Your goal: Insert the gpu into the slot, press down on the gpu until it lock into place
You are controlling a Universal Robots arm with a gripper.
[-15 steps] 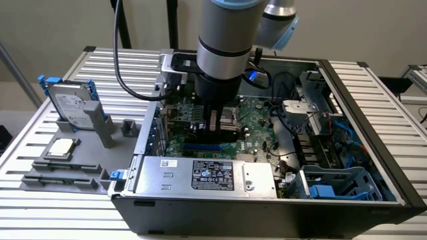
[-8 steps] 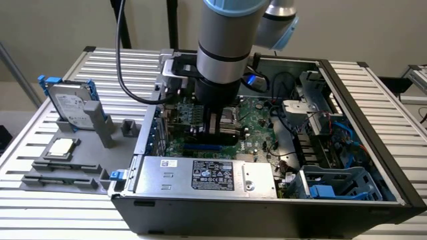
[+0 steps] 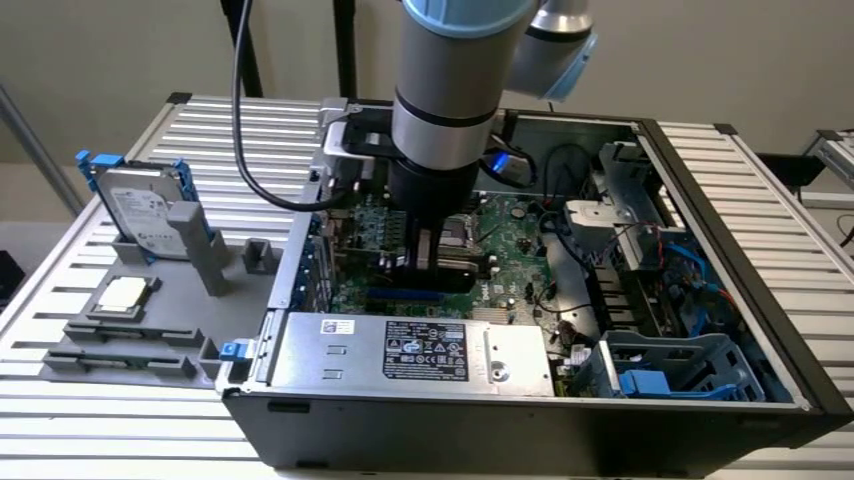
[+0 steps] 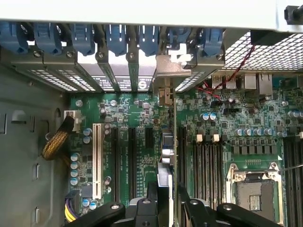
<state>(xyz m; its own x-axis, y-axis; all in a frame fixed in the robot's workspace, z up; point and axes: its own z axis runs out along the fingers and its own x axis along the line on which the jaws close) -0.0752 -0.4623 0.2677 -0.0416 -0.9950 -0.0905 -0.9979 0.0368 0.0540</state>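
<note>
Memory slots [image 4: 204, 163] crowd the gpu [image 4: 166, 151] on one side — expansion slots [image 4: 139, 165] opposite.

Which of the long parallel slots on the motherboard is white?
The white slot nearest the yellow braided cable; the neighbouring slots running alongside it are black.

Gripper [image 4: 165, 196] jaws clamp the gpu [image 4: 164, 171], held edge-on and upright over the green motherboard [image 4: 137, 118], between a white expansion slot [image 4: 97, 161] and the silver CPU socket [image 4: 253, 189]. Blue latches [image 4: 116, 38] cap the bracket row.
</note>
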